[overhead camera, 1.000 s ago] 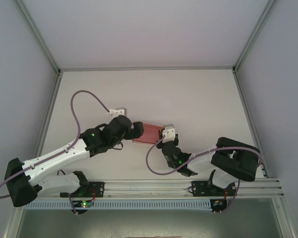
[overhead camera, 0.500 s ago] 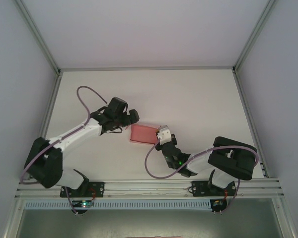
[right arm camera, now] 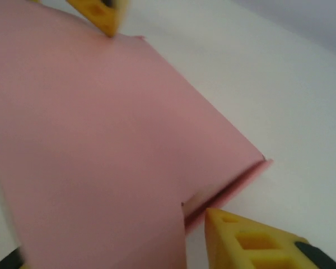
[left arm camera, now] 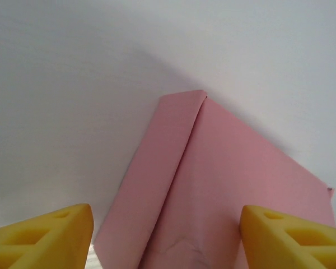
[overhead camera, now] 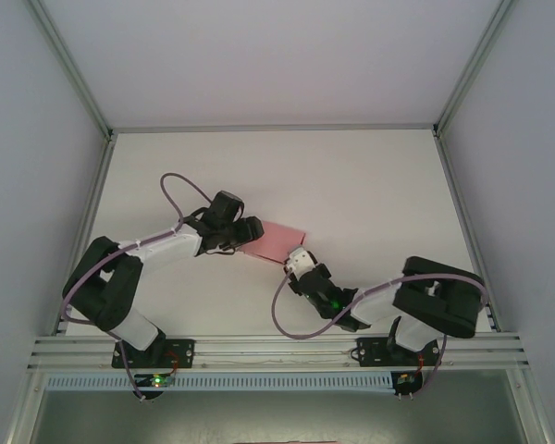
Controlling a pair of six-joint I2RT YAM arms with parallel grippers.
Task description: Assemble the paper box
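Folded back since a second ago, the left arm (overhead camera: 157,252) crosses the white surface (overhead camera: 379,194) inside pale walls (overhead camera: 37,139). Pink paper box (overhead camera: 277,242) lies flat between the grippers. The left wrist view shows its folded seam, the right its notched edge. Jaws of the left gripper (overhead camera: 250,233) stand wide, those of the right gripper (overhead camera: 292,255) partly apart, neither pinching it.

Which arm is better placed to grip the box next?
Left, probably: its open claw straddles the box's near end, which lies centred between the fingers. The right claw sits at a corner, off-centre.
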